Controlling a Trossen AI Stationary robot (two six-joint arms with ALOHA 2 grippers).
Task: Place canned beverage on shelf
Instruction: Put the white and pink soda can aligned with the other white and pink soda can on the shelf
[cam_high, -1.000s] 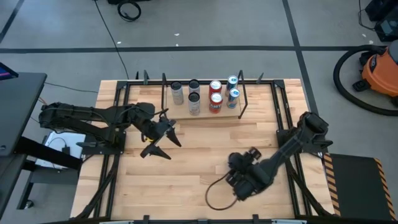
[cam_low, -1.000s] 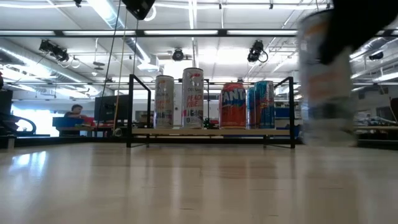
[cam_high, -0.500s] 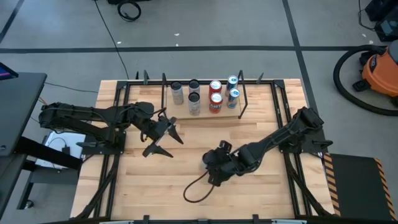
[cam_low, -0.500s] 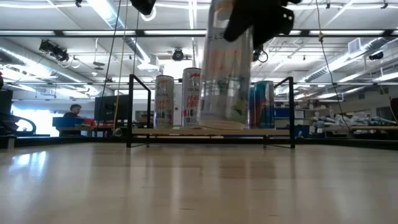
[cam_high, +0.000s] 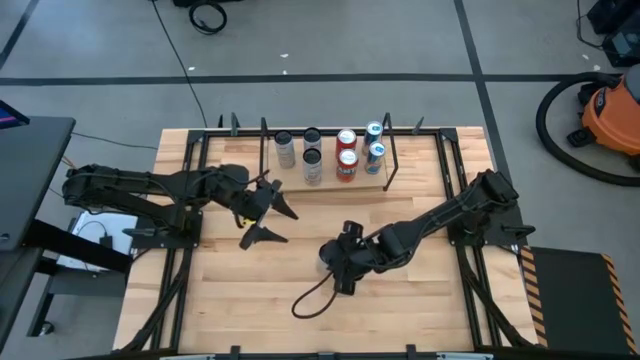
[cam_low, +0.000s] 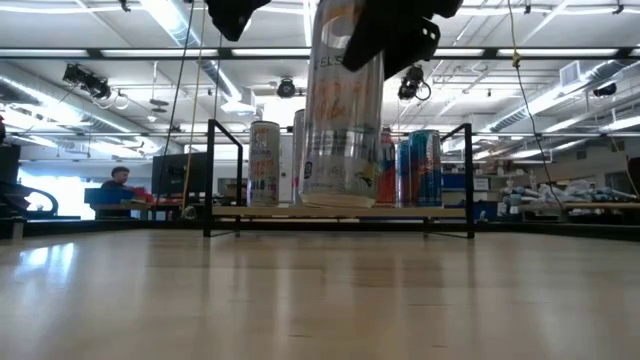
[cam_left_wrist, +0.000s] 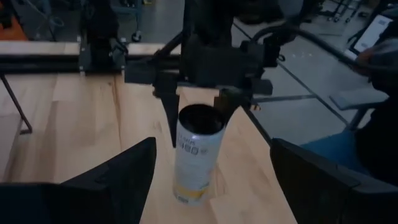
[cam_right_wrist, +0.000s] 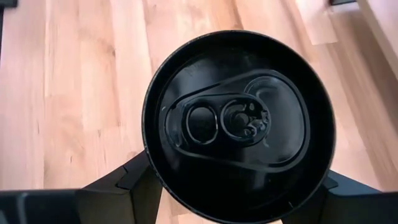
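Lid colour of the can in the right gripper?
Black lid on the can; right wrist view shows it best.

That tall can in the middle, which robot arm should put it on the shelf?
The left one, probably, after a handover from the right. The right gripper already holds the can upright; the left gripper is open and empty beside the shelf.

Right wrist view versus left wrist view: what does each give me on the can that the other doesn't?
Only the right wrist view shows the can's black lid with its pull tab, looking straight down. Only the left wrist view shows the can from the side, upright, pale label, with the right gripper clamped on its top and the left gripper open, framing it. Both show the same can above the wooden table.
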